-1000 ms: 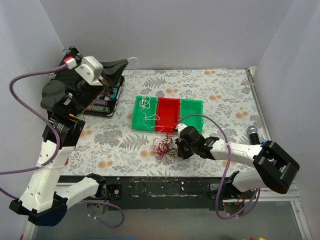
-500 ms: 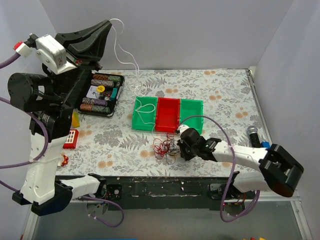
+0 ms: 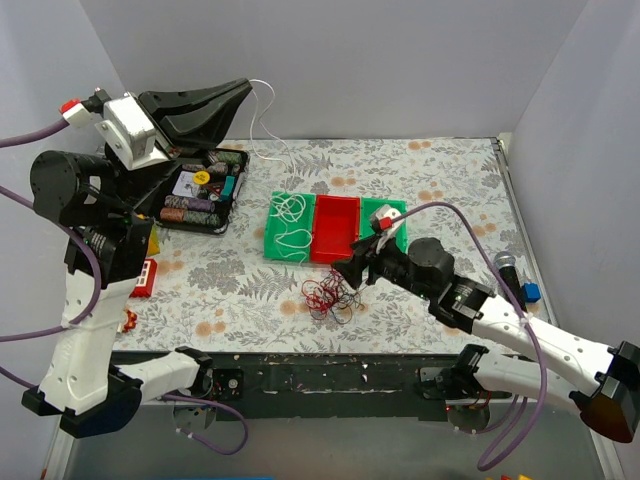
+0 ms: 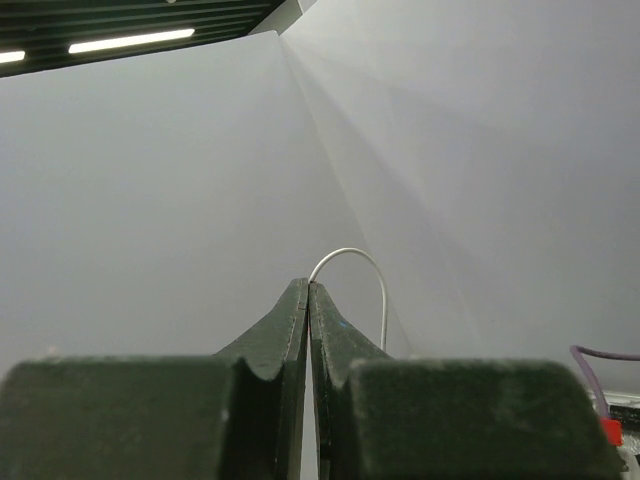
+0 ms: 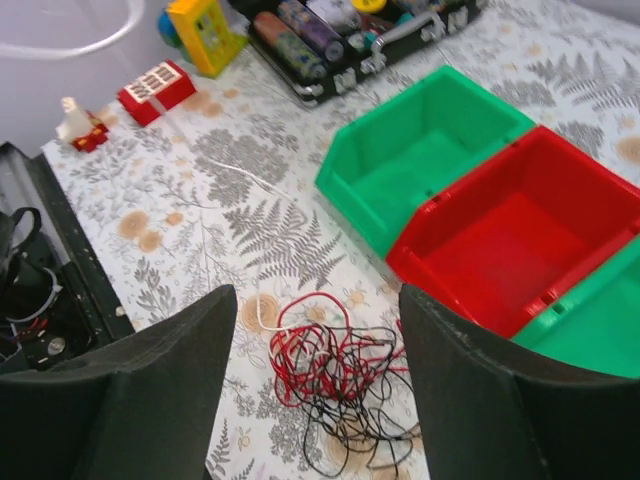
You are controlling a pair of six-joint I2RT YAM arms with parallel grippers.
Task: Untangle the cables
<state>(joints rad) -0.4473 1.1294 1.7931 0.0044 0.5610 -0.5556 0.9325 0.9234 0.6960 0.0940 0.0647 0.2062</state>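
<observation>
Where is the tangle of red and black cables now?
In the top view, the cable tangle lies just below the red bin, toward the arm bases, beside the right gripper.

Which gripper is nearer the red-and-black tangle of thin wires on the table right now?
Right. The right gripper hovers open just above the right edge of the wire tangle. The left gripper is raised high at the far left, shut on a thin white cable.
</observation>
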